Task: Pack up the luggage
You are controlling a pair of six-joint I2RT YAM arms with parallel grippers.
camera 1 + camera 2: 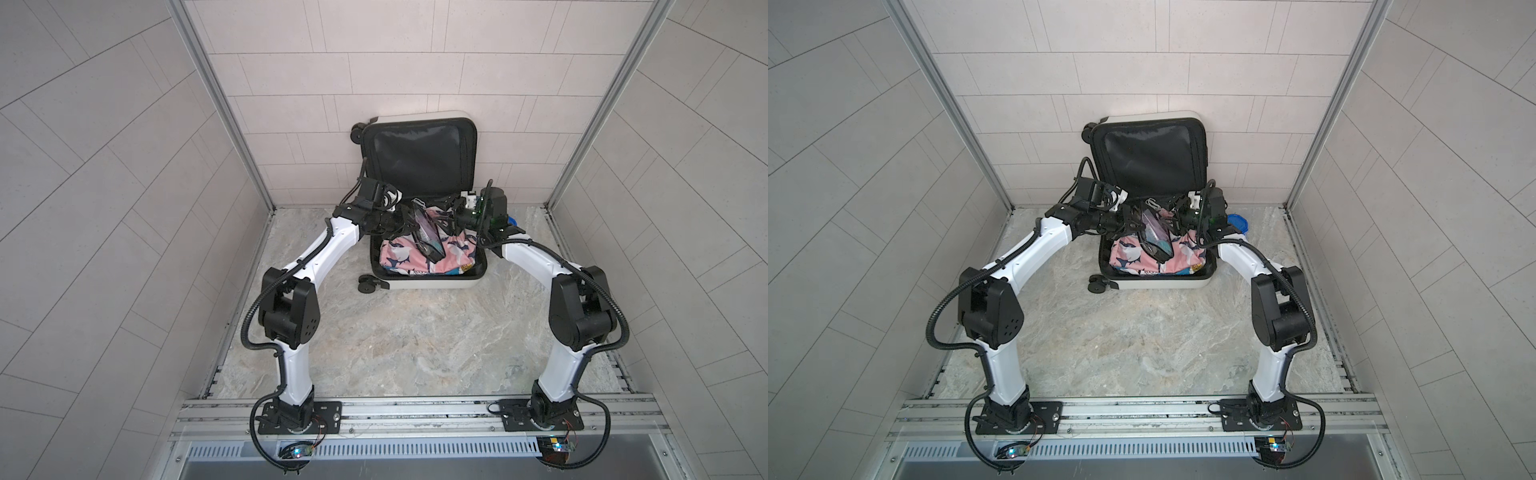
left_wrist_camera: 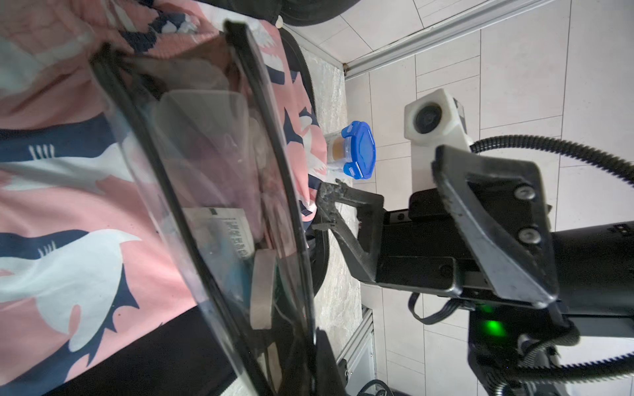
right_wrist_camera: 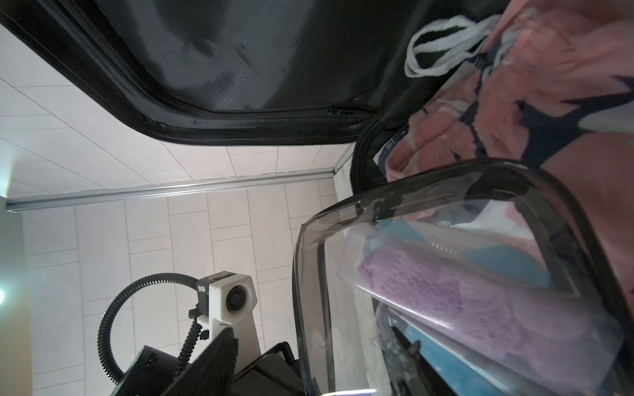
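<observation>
**Pouch held over the open luggage**

I see a marbled worktop (image 1: pixel 395 340) boxed in by pale tiled walls (image 1: pixel 124 166) on three sides. The luggage (image 1: pixel 432 286) lies at the back, its lid (image 1: pixel 419 162) propped upright against the rear wall. In front of it the worktop runs open between my two arms. A pink shark-print garment (image 1: pixel 399 257) fills the base. My left tool (image 1: pixel 401 222) is clamped on a clear pouch (image 1: pixel 428 239) above the garment. My right tool (image 1: pixel 451 212) stands wide just beside the pouch, gripping nothing. A blue-lidded jar (image 2: pixel 356 149) stands outside the luggage's right side.
</observation>
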